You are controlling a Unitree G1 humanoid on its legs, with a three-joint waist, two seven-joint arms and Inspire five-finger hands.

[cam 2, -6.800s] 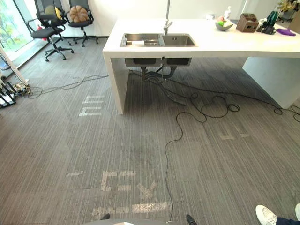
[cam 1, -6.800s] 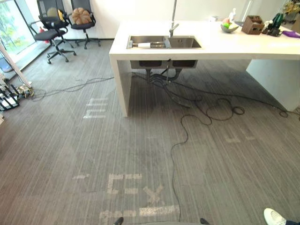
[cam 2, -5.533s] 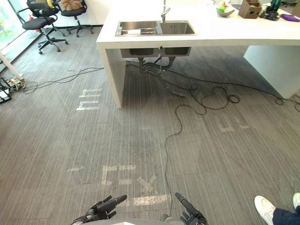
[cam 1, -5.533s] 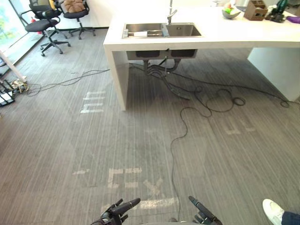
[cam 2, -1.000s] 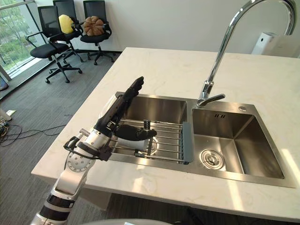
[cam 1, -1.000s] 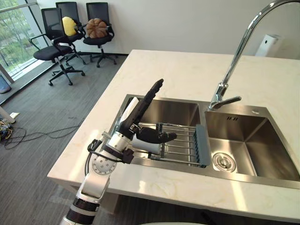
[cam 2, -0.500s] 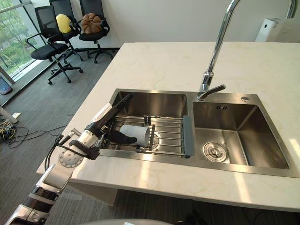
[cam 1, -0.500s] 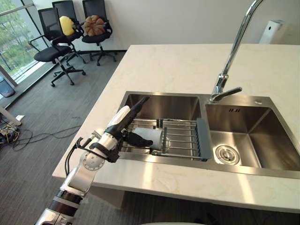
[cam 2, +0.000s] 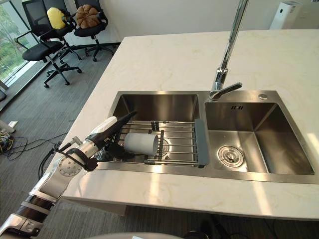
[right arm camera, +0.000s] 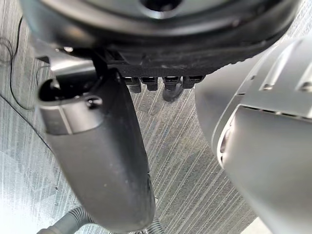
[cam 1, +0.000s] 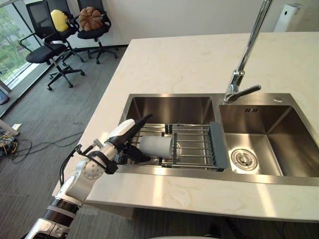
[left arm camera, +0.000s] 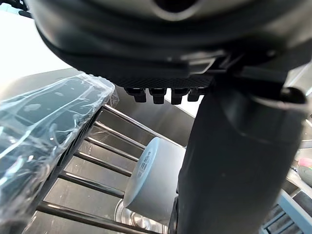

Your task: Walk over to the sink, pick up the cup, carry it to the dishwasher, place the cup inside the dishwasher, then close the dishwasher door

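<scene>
- Right hand [right arm camera: 97, 161] hangs low over the floor [right arm camera: 185, 161], short of the sink's front. It's idle, and its fingers are spread.
- Walk looks done: the robot stands at the front rim of the sink [cam 1: 199, 173], with a strip of counter [cam 1: 189, 59] between them.
- Left hand [cam 1: 121, 141] reaches into the sink's left basin from its front-left corner. Fingers are straight and set apart from the thumb, pinching nothing.
- Cup [cam 1: 157, 147] lies on its side on the wire rack [cam 1: 197, 144] across the left basin, base away from the hand, and just beside the thumb. Contact is possible, but the wrist view doesn't confirm it.
- Judgement: the grasp is not yet made. Carry, loading and door close are all left.
- Room: the space above the cup is open, so a straight lift looks free. Rack bars sit under it, so there's little space to curl beneath. The basin's left wall and front rim crowd the wrist.
- Faucet [cam 1: 247, 50] rises at the sink's back edge by the basin divider, well apart from the cup. Keep the lift on the left-basin side.
- Beyond the sink's left end the counter drops to floor. Office chairs [cam 1: 55, 35] sit well beyond that, so there is open turning room.
</scene>
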